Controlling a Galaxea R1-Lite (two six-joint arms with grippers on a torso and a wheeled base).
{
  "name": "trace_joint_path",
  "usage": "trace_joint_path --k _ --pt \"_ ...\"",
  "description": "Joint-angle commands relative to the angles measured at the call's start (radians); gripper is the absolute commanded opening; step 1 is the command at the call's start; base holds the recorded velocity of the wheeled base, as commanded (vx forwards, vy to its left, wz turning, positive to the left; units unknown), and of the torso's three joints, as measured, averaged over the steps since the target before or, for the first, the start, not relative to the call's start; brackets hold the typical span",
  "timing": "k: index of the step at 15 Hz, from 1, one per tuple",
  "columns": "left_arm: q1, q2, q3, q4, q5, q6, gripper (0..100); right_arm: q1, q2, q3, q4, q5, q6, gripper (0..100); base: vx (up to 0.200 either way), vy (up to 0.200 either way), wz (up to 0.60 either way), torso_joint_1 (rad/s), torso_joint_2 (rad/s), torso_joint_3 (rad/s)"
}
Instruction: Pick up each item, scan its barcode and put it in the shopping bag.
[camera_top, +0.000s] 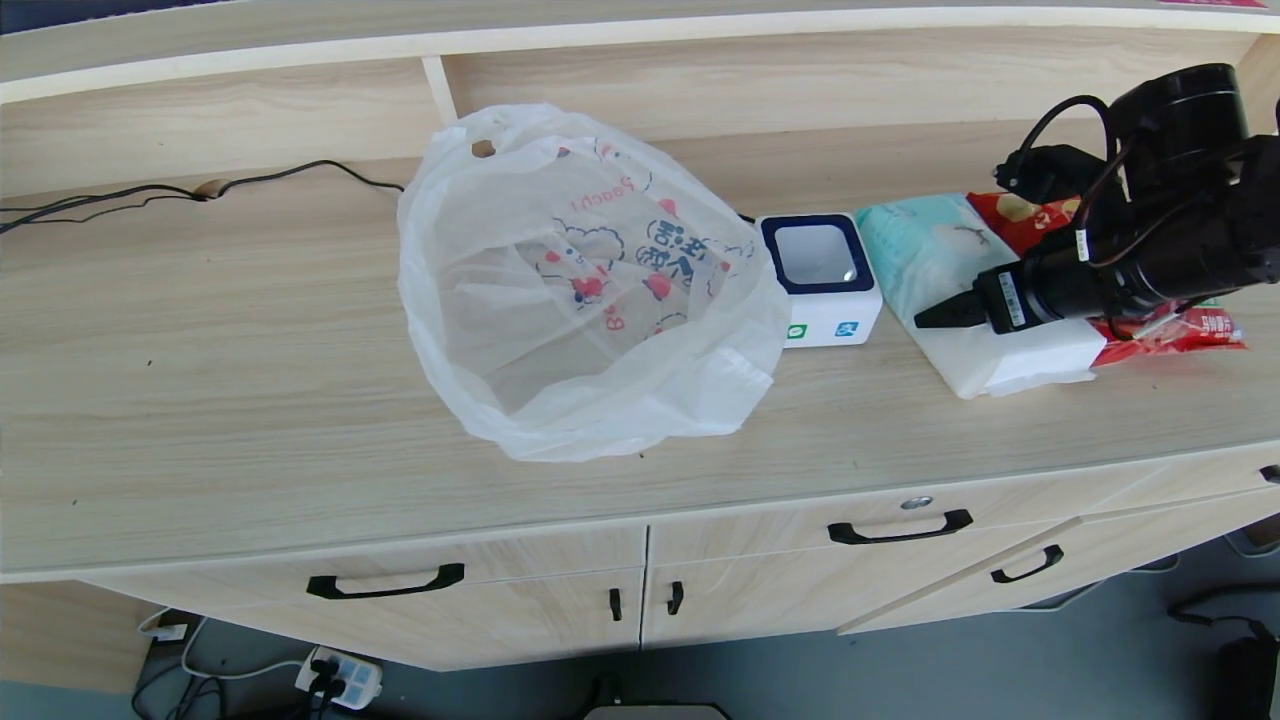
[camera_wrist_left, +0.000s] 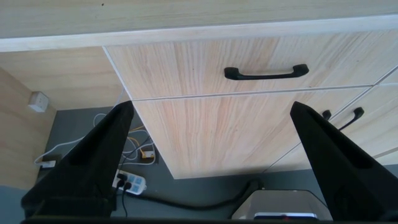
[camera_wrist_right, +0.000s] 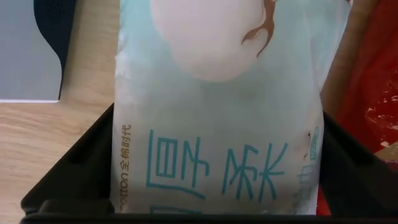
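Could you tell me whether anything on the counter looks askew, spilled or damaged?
Nothing looks spilled or damaged. The tissue pack lies skewed to the counter edge, close against the red snack packet; the shopping bag slumps open beside the scanner.

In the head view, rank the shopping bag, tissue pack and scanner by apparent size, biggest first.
1. shopping bag
2. tissue pack
3. scanner
The right arm hides part of the tissue pack, yet it looks larger.

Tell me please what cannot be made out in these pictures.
Red snack bag: head view, mostly behind the right arm.
Tissue pack: right wrist view, both ends cut off by the edges; no barcode on its visible faces.
Scanner: right wrist view, cut off by the edge.
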Motion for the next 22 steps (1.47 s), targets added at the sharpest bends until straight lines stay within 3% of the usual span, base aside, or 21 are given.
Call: trace_joint_path --k 1,3,4,7,16,22 --pt "0.0 0.0 0.0 0.0 0.0 0.0 100 0.0 0.011 0.001 0.001 0.0 0.003 100 0.0 0.0 0.0 0.0 0.0 0.0" --pt "0.0 0.0 0.0 0.0 0.0 0.0 100 0.009 0.002 0.017 0.0 0.0 0.015 100 0.0 0.0 0.0 0.0 0.0 0.0" --pt "0.0 0.0 0.0 0.0 0.0 0.0 100 0.009 -0.009 0.028 0.0 0.0 0.022 0 0.0 0.0 0.0 0.0 0.0 0.0" --pt "0.0 0.0 0.0 -0.002 0.0 -0.001 100 0.027 -0.032 0.04 0.0 0.019 0.095 0 0.0 0.0 0.0 0.0 0.0 0.0" --pt "0.0 0.0 0.0 0.0 0.0 -0.004 100 0.027 -0.13 0.126 -0.006 0.019 0.106 0 0.0 0.0 0.0 0.0 0.0 0.0" --pt "0.0 0.0 0.0 0.0 0.0 -0.004 100 0.027 -0.191 0.199 -0.124 0.019 0.108 0 0.0 0.0 0.0 0.0 0.0 0.0"
